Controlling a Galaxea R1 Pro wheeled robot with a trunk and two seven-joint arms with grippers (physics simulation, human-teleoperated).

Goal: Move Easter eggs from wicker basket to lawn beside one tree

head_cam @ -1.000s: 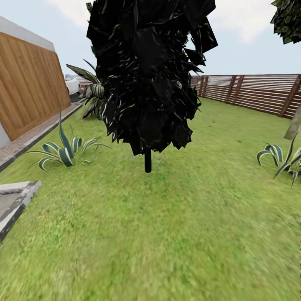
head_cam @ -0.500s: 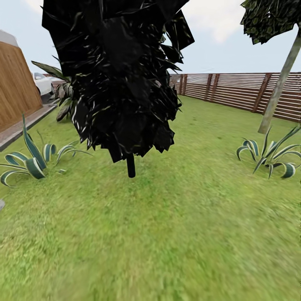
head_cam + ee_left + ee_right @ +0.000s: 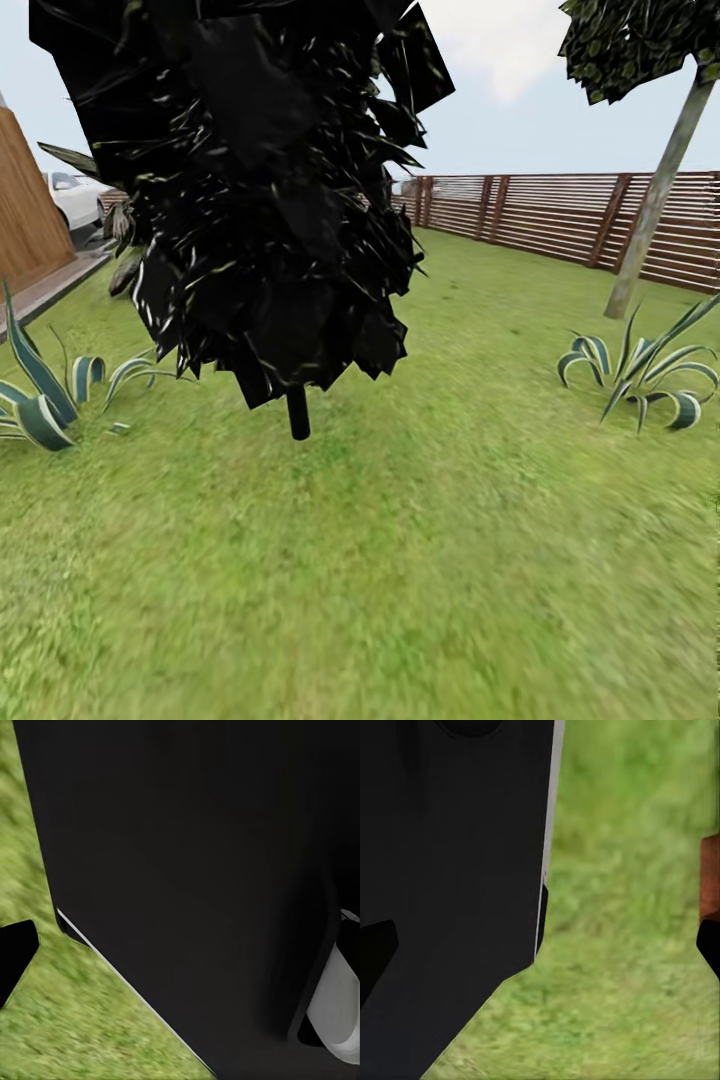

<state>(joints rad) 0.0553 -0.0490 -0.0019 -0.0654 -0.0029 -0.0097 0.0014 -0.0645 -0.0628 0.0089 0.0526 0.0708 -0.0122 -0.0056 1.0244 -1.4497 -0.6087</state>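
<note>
The three Easter eggs and the wicker basket are out of view. The lawn [image 3: 420,560] spreads wide and green ahead of me. A tree [image 3: 655,205] with a bare grey-brown leaning trunk and a leafy crown stands at the right, near the fence. In the left wrist view, one black fingertip [image 3: 15,960] of my left gripper [image 3: 180,960] sits at the picture's edge over grass, and the other shows at the right edge, in front of my dark and grey body. My right gripper [image 3: 540,952] is open over grass, its fingertips [image 3: 375,952] far apart with nothing between them.
A dark conifer [image 3: 260,190] on a short black stem stands close ahead, left of centre. Striped agave plants [image 3: 640,375] grow at the right and at the left [image 3: 40,400]. A brown slat fence [image 3: 560,215] runs along the back. A white car [image 3: 72,198] and a wooden wall [image 3: 25,215] are at the far left.
The camera has turned right, so the conifer and left agave slid left. The stone slab left the picture, and the grey-trunked tree and right agave came fully into view.
</note>
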